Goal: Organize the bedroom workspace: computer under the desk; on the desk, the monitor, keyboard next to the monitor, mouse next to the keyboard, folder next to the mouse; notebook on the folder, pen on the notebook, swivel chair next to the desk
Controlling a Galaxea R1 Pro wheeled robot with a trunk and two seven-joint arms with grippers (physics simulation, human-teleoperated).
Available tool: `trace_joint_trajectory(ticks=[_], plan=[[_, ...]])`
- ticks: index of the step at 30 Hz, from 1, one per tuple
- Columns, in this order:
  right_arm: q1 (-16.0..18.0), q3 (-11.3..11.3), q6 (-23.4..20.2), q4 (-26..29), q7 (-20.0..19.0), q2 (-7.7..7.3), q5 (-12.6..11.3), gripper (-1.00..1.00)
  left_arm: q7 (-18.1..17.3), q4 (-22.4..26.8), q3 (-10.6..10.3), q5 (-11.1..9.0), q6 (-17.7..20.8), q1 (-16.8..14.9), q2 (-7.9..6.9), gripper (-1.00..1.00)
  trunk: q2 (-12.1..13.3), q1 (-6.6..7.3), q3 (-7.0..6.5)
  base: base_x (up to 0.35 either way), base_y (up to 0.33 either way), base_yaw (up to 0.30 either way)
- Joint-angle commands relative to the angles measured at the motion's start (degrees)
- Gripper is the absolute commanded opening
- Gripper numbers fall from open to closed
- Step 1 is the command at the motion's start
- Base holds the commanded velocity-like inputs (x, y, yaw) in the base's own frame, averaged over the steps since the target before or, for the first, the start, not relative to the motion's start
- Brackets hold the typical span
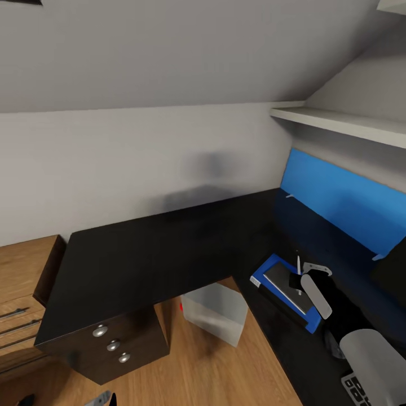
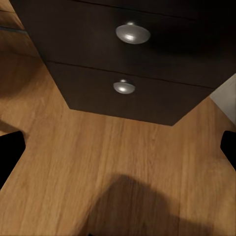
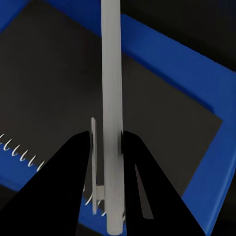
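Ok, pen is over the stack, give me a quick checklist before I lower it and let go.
1. Pen gripped by right gripper: ok, both fingers close against it.
2. Notebook lying on folder: ok, blue border shows around it.
3. Pen over the notebook, not the bare desk: ok in the right wrist view.
4. Pen touching the notebook: cannot tell.
5. Folder fully on the desk: ok in the head view, though near the inner edge.
6. Left gripper out of the way: ok, low by the drawer unit, open.
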State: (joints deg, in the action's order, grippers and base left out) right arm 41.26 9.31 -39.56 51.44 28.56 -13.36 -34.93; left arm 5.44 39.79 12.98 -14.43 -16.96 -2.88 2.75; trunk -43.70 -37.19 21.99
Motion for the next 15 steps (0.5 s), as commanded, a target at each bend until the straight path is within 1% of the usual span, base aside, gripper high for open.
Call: trace_joint_trajectory(ticks=[1, 15], plan=[[0.1, 0.3, -0.1, 0.1, 0.6, -0.08, -0.7, -1.00, 0.0, 0.0, 0.1, -0.3, -0.1, 0.0, 0.01, 1.00, -0.5, -0.24, 0.26, 0.000, 0.000, 0.000], [0.1, 0.3, -0.1, 0.0, 0.6, -0.09, -0.7, -1.00, 0.0, 0.0, 0.1, -0.3, -0.1, 0.0, -0.02, 1.00, -6.1, -3.31, 2.77, 0.000, 0.000, 0.000]])
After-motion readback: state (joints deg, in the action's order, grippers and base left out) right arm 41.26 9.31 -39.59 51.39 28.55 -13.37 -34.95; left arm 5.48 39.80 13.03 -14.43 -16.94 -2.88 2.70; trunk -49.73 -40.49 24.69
